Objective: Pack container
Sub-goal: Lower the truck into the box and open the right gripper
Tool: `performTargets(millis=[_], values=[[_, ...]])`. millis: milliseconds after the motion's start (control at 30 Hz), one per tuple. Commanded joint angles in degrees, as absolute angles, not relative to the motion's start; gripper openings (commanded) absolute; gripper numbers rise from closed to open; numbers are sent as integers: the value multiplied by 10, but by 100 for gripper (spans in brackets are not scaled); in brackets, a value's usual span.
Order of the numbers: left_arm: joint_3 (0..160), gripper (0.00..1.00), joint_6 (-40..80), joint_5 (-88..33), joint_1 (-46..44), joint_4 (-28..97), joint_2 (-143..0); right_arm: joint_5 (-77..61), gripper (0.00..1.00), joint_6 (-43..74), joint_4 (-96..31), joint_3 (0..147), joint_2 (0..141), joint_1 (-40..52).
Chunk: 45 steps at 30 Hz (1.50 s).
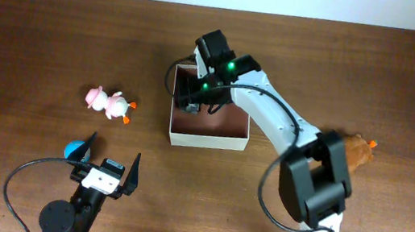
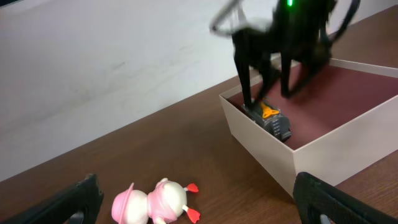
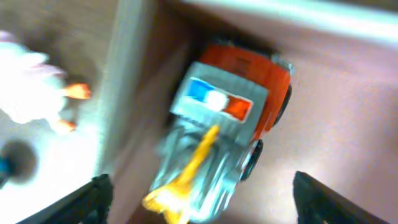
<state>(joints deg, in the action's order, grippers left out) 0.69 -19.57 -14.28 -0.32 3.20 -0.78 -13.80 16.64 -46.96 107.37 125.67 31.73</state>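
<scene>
The container (image 1: 208, 140) is a square white-walled box with a reddish-brown floor, at mid-table. A toy truck (image 3: 227, 121) with an orange cab, grey body and yellow part lies inside, in its far-left corner; it also shows in the left wrist view (image 2: 272, 119). My right gripper (image 1: 192, 98) hangs over that corner, open, its fingers (image 3: 202, 186) apart on either side of the truck and not touching it. My left gripper (image 1: 115, 150) is open and empty near the front edge. A pink-and-white duck toy (image 1: 110, 102) lies left of the container.
A blue toy (image 1: 73, 148) lies beside my left gripper. A brown plush toy (image 1: 353, 150) with an orange tip lies to the right of the container, partly behind the right arm. The duck toy (image 2: 155, 202) lies just ahead of my left fingers (image 2: 199, 193).
</scene>
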Motion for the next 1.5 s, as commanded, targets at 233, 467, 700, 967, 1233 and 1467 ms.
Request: performTargets(millis=[233, 467, 700, 967, 1233, 1467], values=[[5, 100, -198, -139, -3, 35, -3, -54, 50, 155, -541, 1095, 1191, 322], [5, 100, -198, -139, -3, 35, -3, -10, 43, 155, -541, 1071, 1195, 322], [5, 100, -198, -139, -3, 35, -3, 9, 43, 155, -471, 1013, 1202, 322], [5, 100, -198, -139, -3, 35, -3, 35, 43, 153, -439, 1002, 1232, 322], [5, 100, -198, -139, -3, 35, -3, 28, 43, 153, -413, 999, 1258, 322], [5, 100, -198, -139, -3, 35, -3, -21, 43, 138, -393, 999, 1262, 322]])
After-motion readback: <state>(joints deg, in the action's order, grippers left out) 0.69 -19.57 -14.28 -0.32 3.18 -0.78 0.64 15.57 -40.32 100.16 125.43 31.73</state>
